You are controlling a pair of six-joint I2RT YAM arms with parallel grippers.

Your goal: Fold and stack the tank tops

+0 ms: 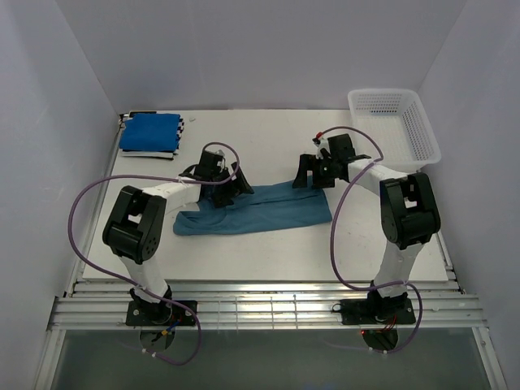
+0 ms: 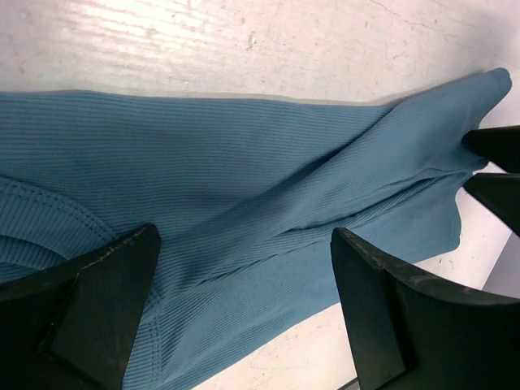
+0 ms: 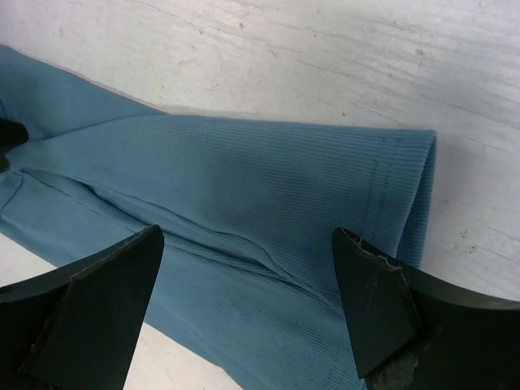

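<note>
The teal-blue tank top (image 1: 252,213) lies in the middle of the table as a long band folded lengthwise, running left to right. Above its left end hovers my left gripper (image 1: 231,185), open and holding nothing. Its wrist view shows the ribbed teal cloth (image 2: 244,162) lying flat beneath the spread jaws (image 2: 244,276). My right gripper (image 1: 313,175) stands open over the right end. There the hemmed edge of the teal cloth (image 3: 268,179) lies under its empty jaws (image 3: 248,276). The royal blue tank top (image 1: 150,130) lies folded on the striped tank top (image 1: 148,152) at the back left.
A white mesh basket (image 1: 394,126) stands at the back right corner. White walls close in the table on the left, back and right. Purple cables loop from both arms over the near part of the table (image 1: 276,252).
</note>
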